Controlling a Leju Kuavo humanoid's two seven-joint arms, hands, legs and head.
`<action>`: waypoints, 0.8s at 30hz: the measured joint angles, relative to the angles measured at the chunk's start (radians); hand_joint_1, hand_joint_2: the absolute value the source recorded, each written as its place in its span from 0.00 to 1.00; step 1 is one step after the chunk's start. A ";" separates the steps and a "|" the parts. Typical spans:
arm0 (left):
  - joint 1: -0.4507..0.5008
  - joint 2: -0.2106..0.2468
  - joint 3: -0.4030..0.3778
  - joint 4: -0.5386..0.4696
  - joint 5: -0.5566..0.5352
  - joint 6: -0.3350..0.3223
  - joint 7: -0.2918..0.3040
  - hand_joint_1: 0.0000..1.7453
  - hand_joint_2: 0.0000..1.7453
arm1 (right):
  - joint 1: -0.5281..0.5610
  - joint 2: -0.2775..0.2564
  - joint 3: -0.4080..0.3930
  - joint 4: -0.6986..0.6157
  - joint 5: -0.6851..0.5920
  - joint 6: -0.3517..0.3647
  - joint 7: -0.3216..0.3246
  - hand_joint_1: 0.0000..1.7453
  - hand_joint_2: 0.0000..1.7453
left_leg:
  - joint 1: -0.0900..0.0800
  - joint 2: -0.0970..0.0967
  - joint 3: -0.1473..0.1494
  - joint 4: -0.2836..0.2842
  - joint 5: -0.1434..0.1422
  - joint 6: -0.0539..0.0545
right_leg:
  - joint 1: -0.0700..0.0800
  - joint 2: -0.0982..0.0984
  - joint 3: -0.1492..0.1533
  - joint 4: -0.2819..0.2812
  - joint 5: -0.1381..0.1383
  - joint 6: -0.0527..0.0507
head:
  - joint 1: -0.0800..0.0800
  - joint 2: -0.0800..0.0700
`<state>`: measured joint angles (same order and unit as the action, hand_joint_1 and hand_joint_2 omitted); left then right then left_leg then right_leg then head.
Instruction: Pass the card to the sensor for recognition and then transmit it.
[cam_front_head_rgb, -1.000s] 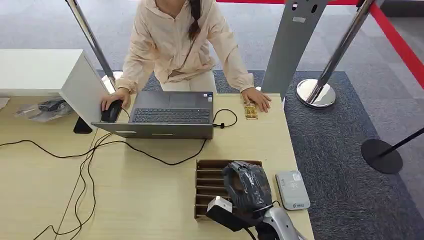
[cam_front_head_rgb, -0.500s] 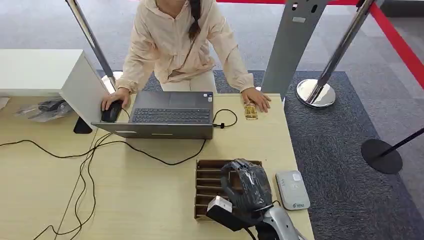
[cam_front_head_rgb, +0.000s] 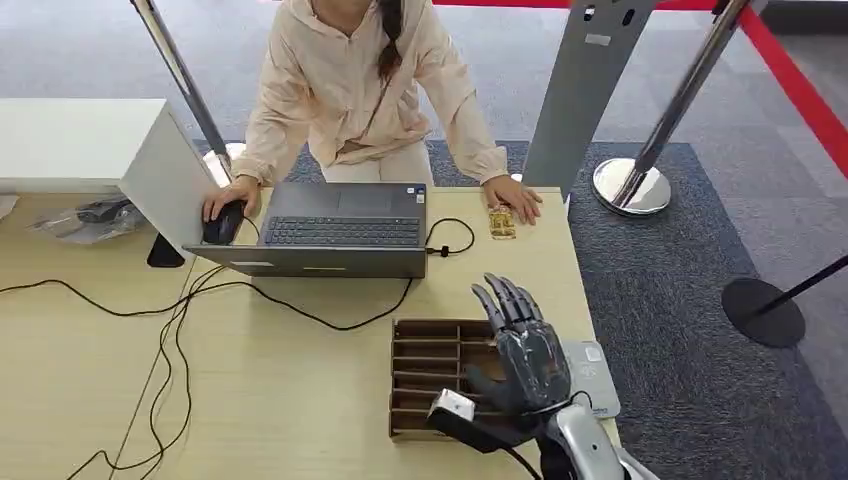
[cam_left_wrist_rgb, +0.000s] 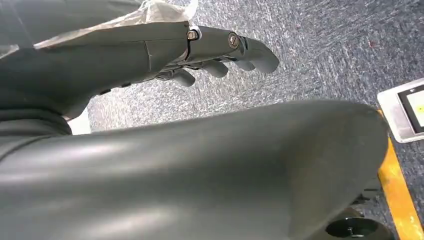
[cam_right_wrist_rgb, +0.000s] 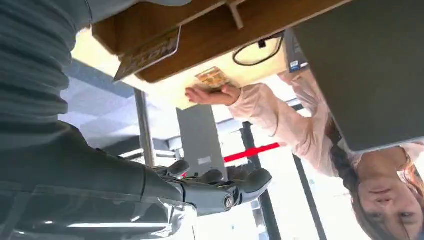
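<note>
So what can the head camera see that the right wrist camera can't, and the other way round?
Head view alone: the grey sensor beside the slotted card rack, the mouse under the person's hand, loose cables and the white box.

Right wrist view alone: a card lying in the brown rack, seen up close.

Both: the right hand, fingers spread and holding nothing, the laptop, the person, the small gold packet under the person's other hand, and the grey kiosk post.
</note>
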<state>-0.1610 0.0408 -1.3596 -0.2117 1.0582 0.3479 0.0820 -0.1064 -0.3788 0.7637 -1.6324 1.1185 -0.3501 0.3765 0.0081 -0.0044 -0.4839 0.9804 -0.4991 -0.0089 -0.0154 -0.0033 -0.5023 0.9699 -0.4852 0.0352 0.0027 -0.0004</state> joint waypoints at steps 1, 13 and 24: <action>0.000 0.000 0.000 0.000 0.002 0.001 -0.002 0.00 0.00 | 0.000 -0.009 -0.006 -0.011 0.007 0.015 0.000 0.07 1.00 | 0.000 0.000 0.000 0.000 0.000 0.000 | 0.000 0.000 0.000 0.000 0.000 0.000 | 0.000 0.000; 0.000 0.001 0.000 0.000 0.001 0.010 -0.016 0.00 0.00 | 0.000 -0.095 -0.058 -0.143 0.107 0.192 0.011 0.80 1.00 | 0.000 0.000 0.000 0.000 0.000 0.000 | 0.000 0.000 0.000 0.000 0.000 0.000 | 0.000 0.000; 0.000 0.002 0.000 0.000 -0.002 0.010 -0.016 0.00 0.00 | 0.009 -0.125 -0.069 -0.195 0.106 0.218 0.011 0.73 1.00 | 0.000 0.000 0.000 0.000 0.000 0.000 | 0.000 0.000 0.000 0.000 0.000 0.000 | 0.000 0.000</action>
<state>-0.1607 0.0427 -1.3596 -0.2117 1.0563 0.3578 0.0656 -0.0971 -0.5039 0.6947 -1.8273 1.2249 -0.1320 0.3872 0.0082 -0.0044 -0.4836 0.9804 -0.4991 -0.0089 -0.0152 -0.0033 -0.5020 0.9700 -0.4852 0.0352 0.0031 -0.0004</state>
